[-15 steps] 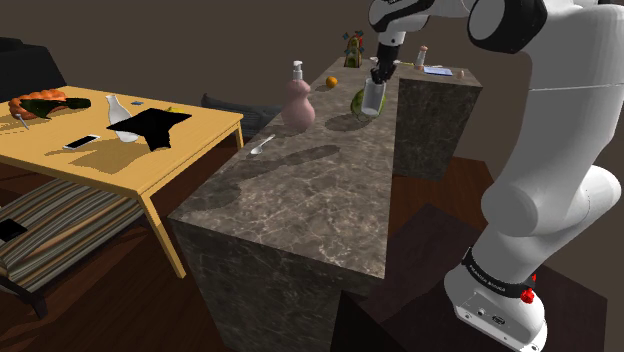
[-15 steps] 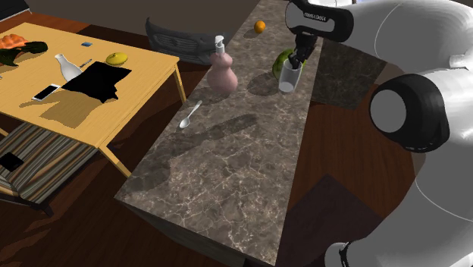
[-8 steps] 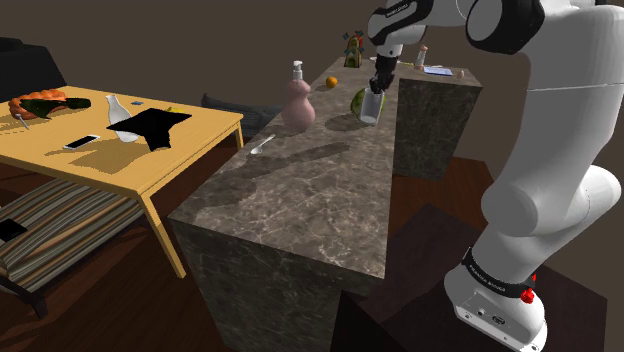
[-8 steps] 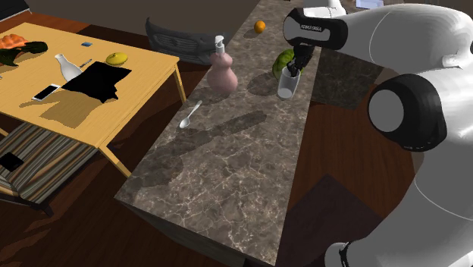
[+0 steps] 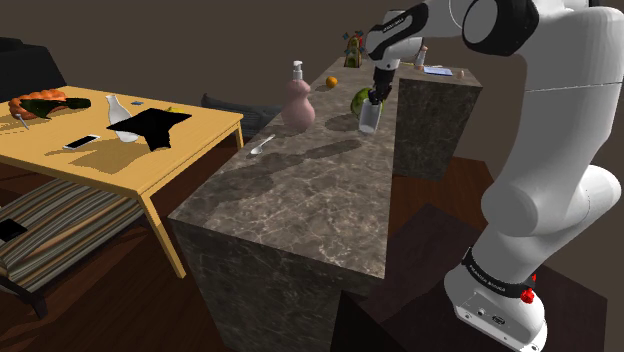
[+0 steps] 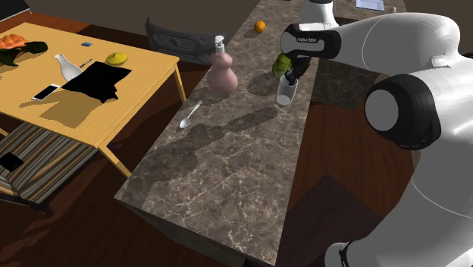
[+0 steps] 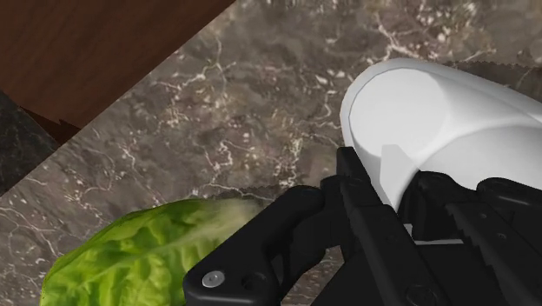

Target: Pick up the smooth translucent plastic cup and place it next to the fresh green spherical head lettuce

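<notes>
The translucent whitish cup (image 5: pixel 369 119) (image 6: pixel 286 92) stands upright at or just above the marble counter (image 5: pixel 300 195), near the edge on the arm's side. My gripper (image 5: pixel 376 97) (image 6: pixel 294 74) comes down on it from above and is shut on the cup's wall. In the wrist view one black finger (image 7: pixel 360 196) presses the outside of the cup (image 7: pixel 434 122) and the other sits inside its rim. The green lettuce (image 5: pixel 358 98) (image 6: pixel 281 64) (image 7: pixel 130 256) lies on the counter right beside the cup, just behind it.
A pink pump bottle (image 5: pixel 297 102) stands to the shoulder view's left of the lettuce, with a spoon (image 5: pixel 262 146) nearer the front and an orange (image 5: pixel 331 81) further back. Another marble counter section of about the same height stands behind the cup. A wooden table (image 5: pixel 110 150) with several items stands left.
My gripper has come down with the cup, from above the counter to its surface beside the lettuce. Nothing else has moved.
</notes>
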### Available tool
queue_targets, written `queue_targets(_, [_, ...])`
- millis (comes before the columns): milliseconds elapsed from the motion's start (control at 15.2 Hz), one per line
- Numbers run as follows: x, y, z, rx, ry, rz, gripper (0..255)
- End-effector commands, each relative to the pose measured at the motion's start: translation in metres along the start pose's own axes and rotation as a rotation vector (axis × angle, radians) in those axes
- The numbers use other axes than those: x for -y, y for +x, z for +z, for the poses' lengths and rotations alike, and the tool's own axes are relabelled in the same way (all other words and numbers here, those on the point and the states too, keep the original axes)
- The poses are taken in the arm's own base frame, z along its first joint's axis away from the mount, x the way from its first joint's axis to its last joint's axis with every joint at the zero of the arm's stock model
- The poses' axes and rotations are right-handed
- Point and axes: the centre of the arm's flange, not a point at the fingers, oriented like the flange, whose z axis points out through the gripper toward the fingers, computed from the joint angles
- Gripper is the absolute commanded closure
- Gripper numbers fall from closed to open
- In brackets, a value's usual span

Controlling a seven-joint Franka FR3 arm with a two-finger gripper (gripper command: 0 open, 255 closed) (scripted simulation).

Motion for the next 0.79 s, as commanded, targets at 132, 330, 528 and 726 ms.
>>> queue_targets(132, [0.001, -0.001, 0.021, -0.001, 0.0, 0.0, 255])
queue_targets(330, [0.001, -0.001, 0.026, -0.001, 0.0, 0.0, 255])
queue_targets(528, [0.001, -0.001, 0.026, -0.001, 0.0, 0.0, 255])
queue_targets(726, [0.001, -0.001, 0.026, -0.001, 0.0, 0.0, 0])
